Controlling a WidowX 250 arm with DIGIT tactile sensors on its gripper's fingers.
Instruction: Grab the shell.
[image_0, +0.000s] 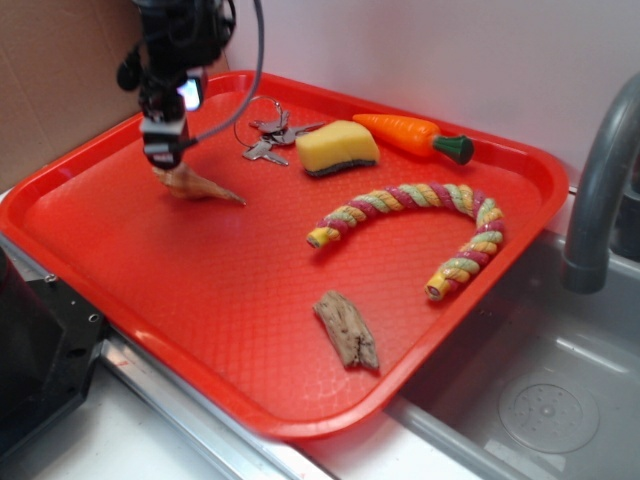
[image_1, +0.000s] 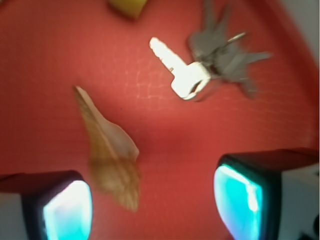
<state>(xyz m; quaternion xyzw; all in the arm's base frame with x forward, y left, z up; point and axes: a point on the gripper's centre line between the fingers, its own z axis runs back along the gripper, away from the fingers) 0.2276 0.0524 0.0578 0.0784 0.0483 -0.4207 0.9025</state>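
Note:
The tan spiral shell (image_0: 196, 185) lies on the red tray (image_0: 200, 290) at its back left, thin tip pointing right. My gripper (image_0: 163, 155) hangs straight over the shell's wide end, just above it. In the wrist view the shell (image_1: 111, 155) lies between the pads, close to the left pad (image_1: 67, 210), tip pointing away. The right pad (image_1: 240, 200) stands well apart from it. The jaws are open and hold nothing.
A bunch of keys (image_0: 270, 135) lies just behind the shell, also in the wrist view (image_1: 215, 65). A yellow sponge (image_0: 337, 148), toy carrot (image_0: 415, 137), striped rope (image_0: 420, 225) and brown wood chunk (image_0: 347, 330) lie further right. A grey faucet (image_0: 600, 180) and sink stand at the right.

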